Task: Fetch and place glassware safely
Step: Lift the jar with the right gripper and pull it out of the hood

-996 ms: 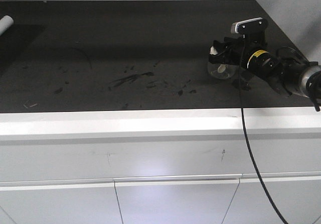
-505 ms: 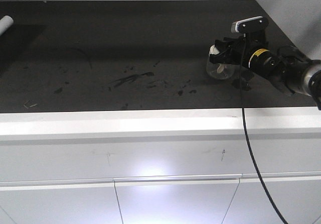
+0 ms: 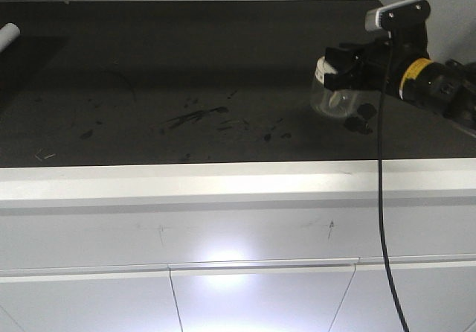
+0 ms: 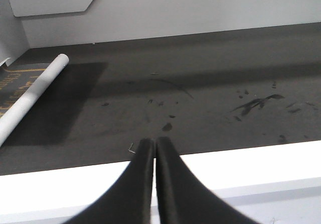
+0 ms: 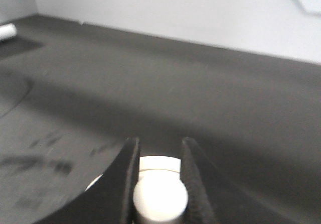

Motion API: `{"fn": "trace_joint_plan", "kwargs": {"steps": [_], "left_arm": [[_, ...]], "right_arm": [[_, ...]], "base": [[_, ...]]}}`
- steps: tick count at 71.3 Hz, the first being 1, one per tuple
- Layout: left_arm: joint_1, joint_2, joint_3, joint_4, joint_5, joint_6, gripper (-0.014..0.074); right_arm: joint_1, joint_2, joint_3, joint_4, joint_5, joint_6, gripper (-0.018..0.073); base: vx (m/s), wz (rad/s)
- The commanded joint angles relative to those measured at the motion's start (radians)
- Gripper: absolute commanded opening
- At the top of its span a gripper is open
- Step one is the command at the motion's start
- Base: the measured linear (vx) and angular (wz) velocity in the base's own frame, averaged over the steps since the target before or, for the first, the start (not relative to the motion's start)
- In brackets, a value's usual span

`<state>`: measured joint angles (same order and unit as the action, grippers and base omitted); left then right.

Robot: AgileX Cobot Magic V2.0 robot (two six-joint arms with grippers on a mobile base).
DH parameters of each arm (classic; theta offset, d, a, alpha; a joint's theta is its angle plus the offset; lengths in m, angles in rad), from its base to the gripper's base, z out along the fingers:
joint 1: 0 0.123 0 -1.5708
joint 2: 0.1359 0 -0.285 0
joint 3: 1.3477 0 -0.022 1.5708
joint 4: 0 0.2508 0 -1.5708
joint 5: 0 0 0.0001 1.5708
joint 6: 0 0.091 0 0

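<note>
The glassware (image 3: 328,100), a small clear jar with a cream-white lid (image 5: 159,164), is at the right of the dark countertop (image 3: 186,56). My right gripper (image 3: 332,74) is shut on the lid's round knob (image 5: 159,200), with a black finger on each side. Whether the jar's base touches the counter I cannot tell. In the right wrist view the gripper (image 5: 159,141) points across the counter and the glass body is mostly hidden below the fingers. My left gripper (image 4: 153,141) is shut on nothing, over the counter's white front edge (image 4: 60,191).
A white cylinder (image 3: 9,34) lies at the far left of the counter, also seen as a long white tube (image 4: 35,96). Dark smudges (image 3: 197,116) mark the counter's middle. A wall (image 3: 439,4) rises close behind the right arm. White cabinet fronts (image 3: 223,295) are below.
The right arm has shifted right and upward with the jar in its grip; the jar moved slightly right with it.
</note>
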<state>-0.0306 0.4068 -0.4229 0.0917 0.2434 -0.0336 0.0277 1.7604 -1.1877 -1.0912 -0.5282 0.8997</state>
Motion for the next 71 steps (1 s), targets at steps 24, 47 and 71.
{"fn": "trace_joint_plan", "kwargs": {"steps": [24,47,71], "left_arm": [[-0.007,0.007,-0.025,-0.008,-0.067,-0.011,-0.0007],[-0.007,0.007,-0.025,-0.008,-0.067,-0.011,-0.0007],[-0.007,0.007,-0.025,-0.008,-0.067,-0.011,-0.0007]], "right_arm": [[0.18,-0.376,0.26,0.043,-0.02,-0.052,-0.0003],[0.396,-0.537,0.372,0.064,-0.01,-0.05,-0.0003],[0.597,-0.622,0.411,0.062,-0.008,-0.034,-0.0003]], "base": [[0.0,0.0],[0.0,0.0],[0.0,0.0]]}}
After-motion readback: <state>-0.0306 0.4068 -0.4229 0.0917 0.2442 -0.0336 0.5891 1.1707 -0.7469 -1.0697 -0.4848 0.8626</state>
